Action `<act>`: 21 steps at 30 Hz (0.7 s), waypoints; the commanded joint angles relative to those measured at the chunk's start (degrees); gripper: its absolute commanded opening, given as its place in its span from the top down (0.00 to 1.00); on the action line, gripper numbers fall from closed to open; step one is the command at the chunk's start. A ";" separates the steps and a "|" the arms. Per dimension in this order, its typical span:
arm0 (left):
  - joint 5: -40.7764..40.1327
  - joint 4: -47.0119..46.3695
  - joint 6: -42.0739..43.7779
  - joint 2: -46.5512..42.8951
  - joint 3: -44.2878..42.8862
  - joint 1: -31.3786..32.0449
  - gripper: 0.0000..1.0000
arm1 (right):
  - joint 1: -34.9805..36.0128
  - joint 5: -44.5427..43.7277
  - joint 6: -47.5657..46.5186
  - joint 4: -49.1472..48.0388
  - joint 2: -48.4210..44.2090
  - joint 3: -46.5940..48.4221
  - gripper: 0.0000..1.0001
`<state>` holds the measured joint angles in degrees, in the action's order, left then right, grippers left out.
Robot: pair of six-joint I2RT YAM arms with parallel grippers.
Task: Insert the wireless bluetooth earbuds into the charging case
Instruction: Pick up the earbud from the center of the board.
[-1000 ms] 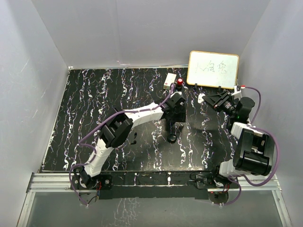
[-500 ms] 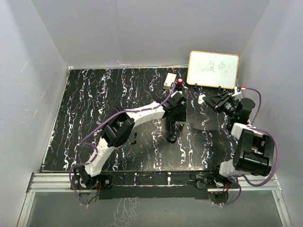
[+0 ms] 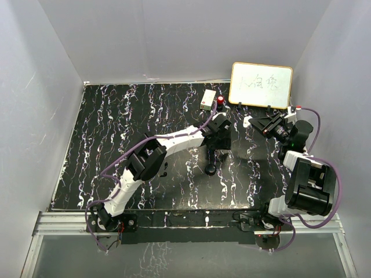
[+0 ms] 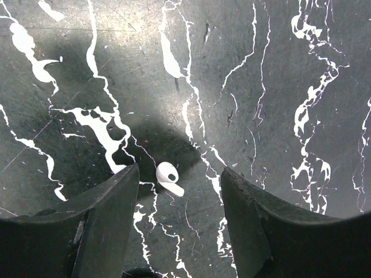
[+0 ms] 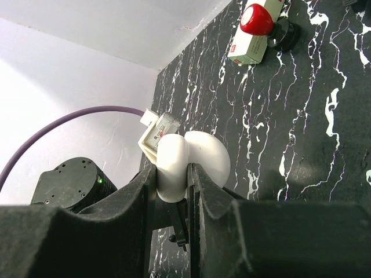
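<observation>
One small white stemmed earbud (image 4: 168,176) lies on the black marbled table (image 4: 272,75). My left gripper (image 4: 180,174) hangs open just above it, the earbud close to the left finger (image 4: 110,214) and apart from both. In the top view the left gripper (image 3: 218,142) hides that earbud. My right gripper (image 5: 189,174) is shut on the white charging case (image 5: 173,165), whose rounded lid (image 5: 210,156) stands open beside the fingers. In the top view the right gripper (image 3: 255,123) holds the case off the table at the right.
A black round puck (image 3: 211,169) sits on the table just in front of the left gripper. At the back stand a white box (image 3: 207,99) with a red-capped thing (image 3: 221,101) and a small whiteboard (image 3: 261,86). Grey walls enclose the table.
The left arm has shifted a little to the right and forward. The right gripper keeps its hold on the case and has barely moved.
</observation>
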<state>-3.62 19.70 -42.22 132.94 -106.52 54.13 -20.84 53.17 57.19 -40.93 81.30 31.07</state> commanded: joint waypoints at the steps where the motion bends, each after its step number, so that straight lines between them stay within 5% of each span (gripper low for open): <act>1: 1.69 1.30 -0.41 1.12 -0.95 0.88 0.43 | -0.68 0.80 0.29 -3.81 -1.23 -0.21 1.00; 21: 1.20 0.74 0.82 1.95 -2.44 1.33 0.44 | -1.22 0.98 0.29 -3.84 -1.49 -0.62 1.00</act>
<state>-2.37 17.74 -42.37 133.84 -107.33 55.00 -21.54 53.76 57.32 -40.93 81.30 30.81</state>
